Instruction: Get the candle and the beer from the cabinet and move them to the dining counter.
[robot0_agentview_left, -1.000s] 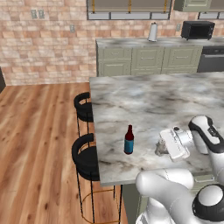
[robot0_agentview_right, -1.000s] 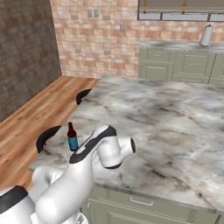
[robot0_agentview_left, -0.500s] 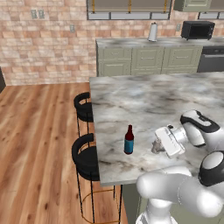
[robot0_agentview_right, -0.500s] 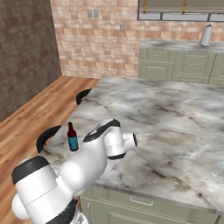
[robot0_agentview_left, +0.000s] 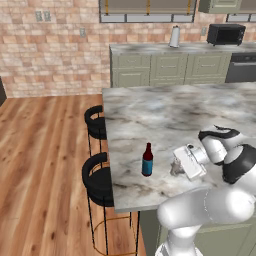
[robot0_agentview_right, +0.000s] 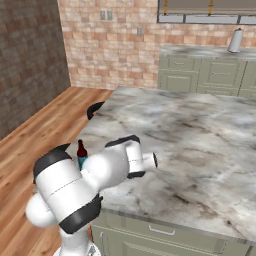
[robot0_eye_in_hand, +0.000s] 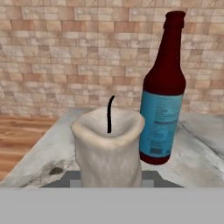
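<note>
Waxy candle (robot0_eye_in_hand: 108, 146) sits clamped low in the gripper (robot0_eye_in_hand: 111, 178) — soft, light, so hold gently; the glass beer (robot0_agentview_left: 147, 160) nearby left topples easily — avoid it.

Brick wall (robot0_agentview_left: 50, 45), wooden floor (robot0_agentview_left: 40, 165)

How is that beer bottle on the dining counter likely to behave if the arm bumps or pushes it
The beer would probably tip rather than slide: it stands upright, tall and narrow with a slim neck. Once down it would likely roll, being round, and it sits near the edge of the dining counter above the stools. It looks like smooth glass, so probably slippery and breakable.
</note>
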